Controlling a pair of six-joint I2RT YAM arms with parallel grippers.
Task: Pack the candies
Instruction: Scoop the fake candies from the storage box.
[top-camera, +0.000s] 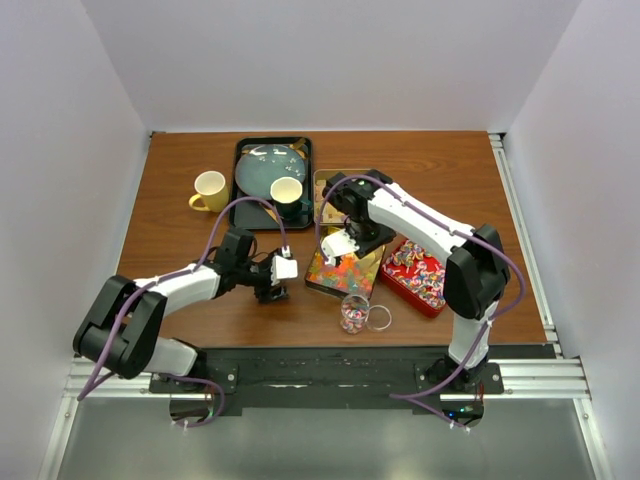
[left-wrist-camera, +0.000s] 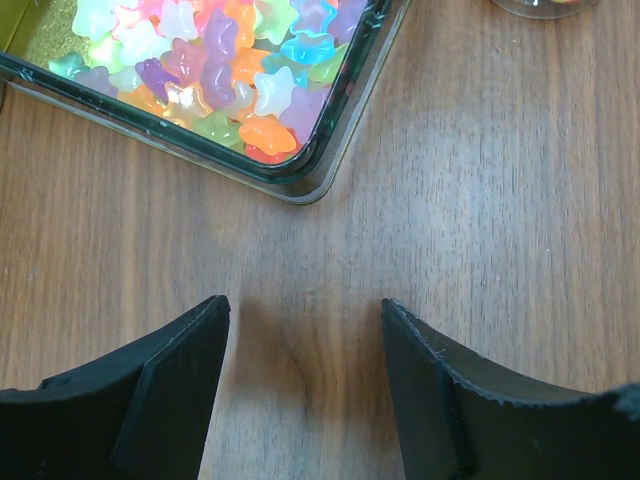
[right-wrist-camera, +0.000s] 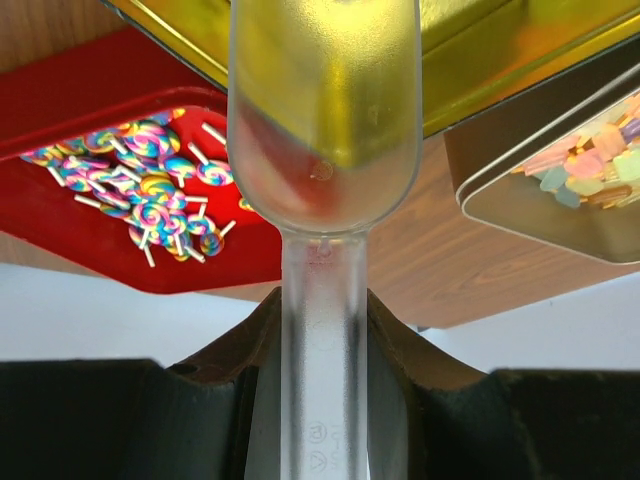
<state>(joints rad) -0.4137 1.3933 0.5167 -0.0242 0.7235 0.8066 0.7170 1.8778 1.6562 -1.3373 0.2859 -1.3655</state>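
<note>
The candies lie in open trays: pastel star-shaped ones (left-wrist-camera: 220, 70) fill a dark tray (top-camera: 345, 268), and swirl lollipops (right-wrist-camera: 150, 200) sit in a red tray (top-camera: 415, 272). More pastel candies (right-wrist-camera: 590, 165) show in a tin at the right of the right wrist view. A small glass jar (top-camera: 353, 312) holding some candies stands near the front edge. My right gripper (right-wrist-camera: 322, 310) is shut on the handle of a clear plastic scoop (right-wrist-camera: 320, 120) and hovers over the dark tray. The left gripper (left-wrist-camera: 305, 310) is open and empty above bare wood, just short of that tray's corner.
A gold tin (top-camera: 340, 185) sits behind the dark tray. At the back left are a yellow mug (top-camera: 210, 190) and a black tray (top-camera: 243, 215) with a blue plate (top-camera: 270, 165) and a cup (top-camera: 287, 192). The jar's lid (top-camera: 380, 318) lies beside the jar.
</note>
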